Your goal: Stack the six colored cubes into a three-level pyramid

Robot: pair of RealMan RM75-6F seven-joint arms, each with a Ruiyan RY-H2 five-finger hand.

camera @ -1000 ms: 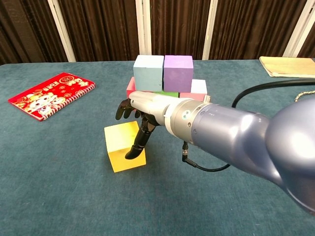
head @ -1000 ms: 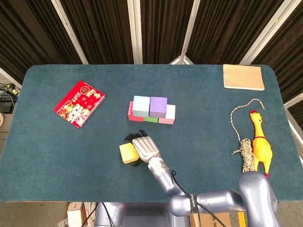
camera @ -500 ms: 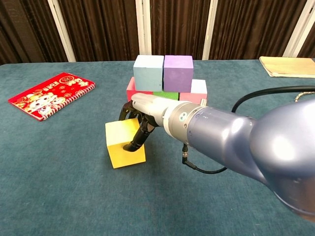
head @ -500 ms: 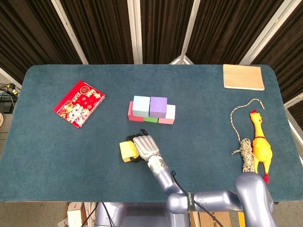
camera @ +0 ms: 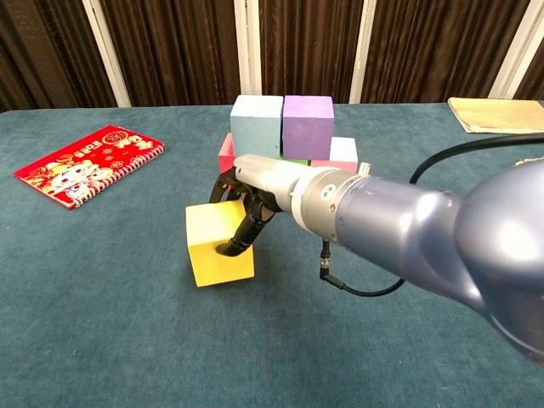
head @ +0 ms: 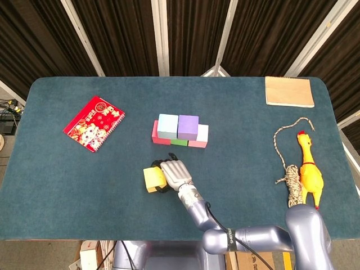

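One yellow cube (tilted) held by right hand.

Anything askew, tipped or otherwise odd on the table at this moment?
Nothing is spilled or damaged. The one thing off-square is the yellow cube, which the right robot hand grips: in the chest view it sits slightly tilted and apart from the five stacked cubes. The rubber chicken and rope lie aside.

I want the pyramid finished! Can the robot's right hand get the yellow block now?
Probably yes. The right hand is already closed around the yellow block, fingers on its far and near sides, and nothing stands between them. The stacked blocks sit behind, out of the way.
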